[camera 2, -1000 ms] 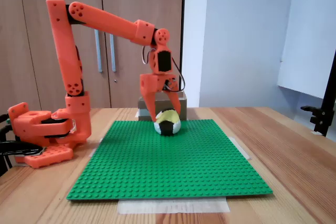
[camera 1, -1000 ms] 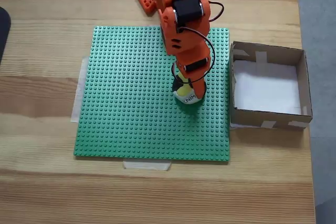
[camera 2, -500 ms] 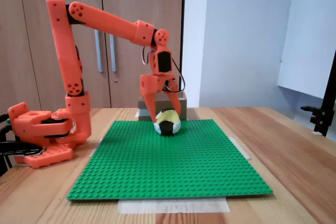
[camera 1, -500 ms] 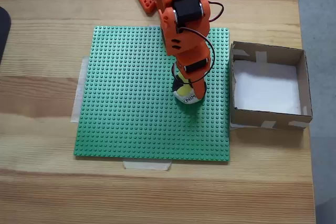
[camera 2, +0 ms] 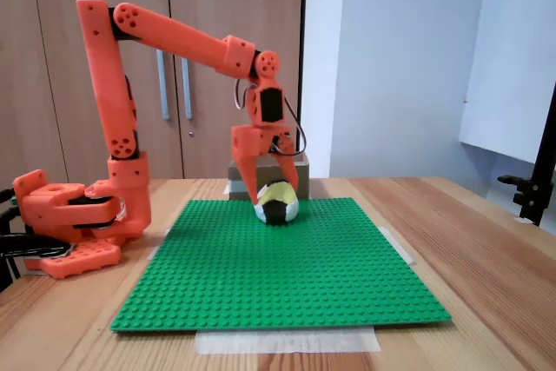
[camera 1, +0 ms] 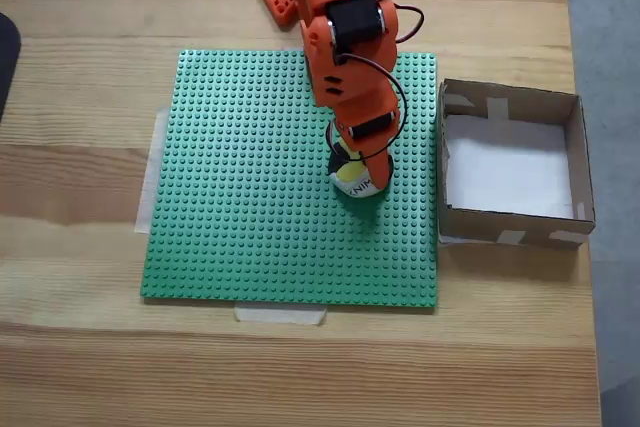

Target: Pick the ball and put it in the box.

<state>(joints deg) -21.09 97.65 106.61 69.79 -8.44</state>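
Observation:
The ball (camera 1: 354, 181), yellow, black and white with black lettering, rests on the green studded baseplate (camera 1: 250, 207), right of its middle. In the side fixed view the ball (camera 2: 277, 202) sits between the orange fingers (camera 2: 250, 178). My gripper (camera 1: 357, 169) hangs straight down over it, open, with its jaws straddling the ball close on both sides. The ball still touches the plate. The box (camera 1: 575, 162), brown cardboard with a white bottom, stands just right of the baseplate with nothing in it. In the side fixed view the box (camera 2: 303, 168) is behind the gripper and mostly hidden.
The arm's orange base (camera 2: 74, 228) stands at the baseplate's far edge in the top fixed view and at the left in the side fixed view. The wooden table (camera 1: 300, 367) has bare surface around the plate. A dark object (camera 1: 5, 57) lies at its left edge.
The arm has sunk very slightly over the ball. The ball and box have not moved.

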